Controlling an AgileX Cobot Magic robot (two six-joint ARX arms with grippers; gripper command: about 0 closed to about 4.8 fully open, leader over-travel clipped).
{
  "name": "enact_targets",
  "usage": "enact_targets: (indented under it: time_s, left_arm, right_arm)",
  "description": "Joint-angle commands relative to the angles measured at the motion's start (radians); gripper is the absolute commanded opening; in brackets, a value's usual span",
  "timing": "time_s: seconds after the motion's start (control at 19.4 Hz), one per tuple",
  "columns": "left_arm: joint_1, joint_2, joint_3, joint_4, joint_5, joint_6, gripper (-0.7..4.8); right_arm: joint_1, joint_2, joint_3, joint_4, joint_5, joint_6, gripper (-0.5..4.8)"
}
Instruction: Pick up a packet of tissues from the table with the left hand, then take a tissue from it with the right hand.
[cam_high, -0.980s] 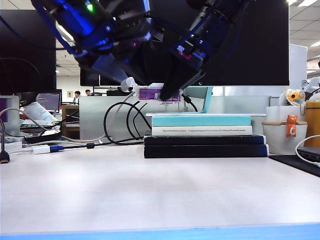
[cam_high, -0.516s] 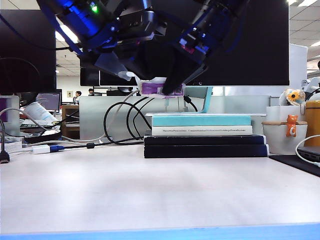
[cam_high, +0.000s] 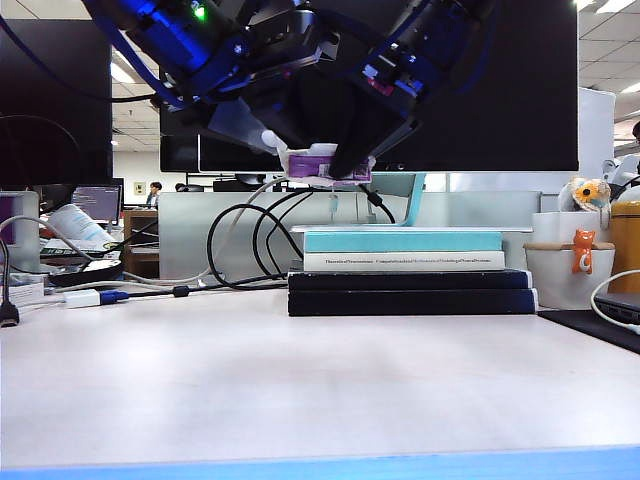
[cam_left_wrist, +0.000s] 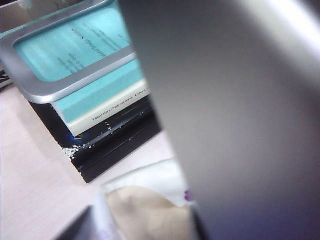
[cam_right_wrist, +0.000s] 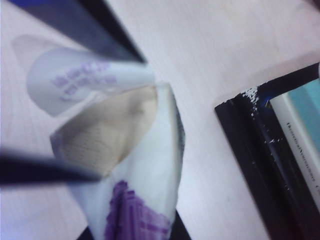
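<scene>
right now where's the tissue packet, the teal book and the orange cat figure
packet of tissues (cam_high: 318, 163), exterior view, purple side held up between the arms
teal book (cam_high: 402, 241), exterior view, its cover edge atop the stack
orange cat figure (cam_high: 583, 250), exterior view, its body

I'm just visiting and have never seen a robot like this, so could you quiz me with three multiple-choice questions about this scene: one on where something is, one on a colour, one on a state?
1. Where is the packet of tissues?
A. lying on the table
B. up in the air between the left gripper and right gripper
C. on the stacked books

2. What colour is the top book?
A. red
B. yellow
C. turquoise

3. How is the packet's flap?
A. peeled open
B. sealed flat
C. torn off

Answers: 1 B, the exterior view shows it raised above the books at both grippers. 2 C, its cover is turquoise. 3 A, the right wrist view shows the flap lifted over an opening.
</scene>
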Motion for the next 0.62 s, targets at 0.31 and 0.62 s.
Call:
enact_targets:
  time_s: [0.31, 0.62]
  left_arm:
    - [0.000, 0.008, -0.002, -0.056, 0.015, -0.021, 1.31]
    - [0.001, 0.008, -0.002, -0.055, 0.053, -0.016, 0.15]
  right_arm:
    - [0.006, -0.027, 0.011, 0.090, -0.037, -0.007, -0.01]
    - [0.006, -0.028, 0.011, 0.091, -0.037, -0.003, -0.01]
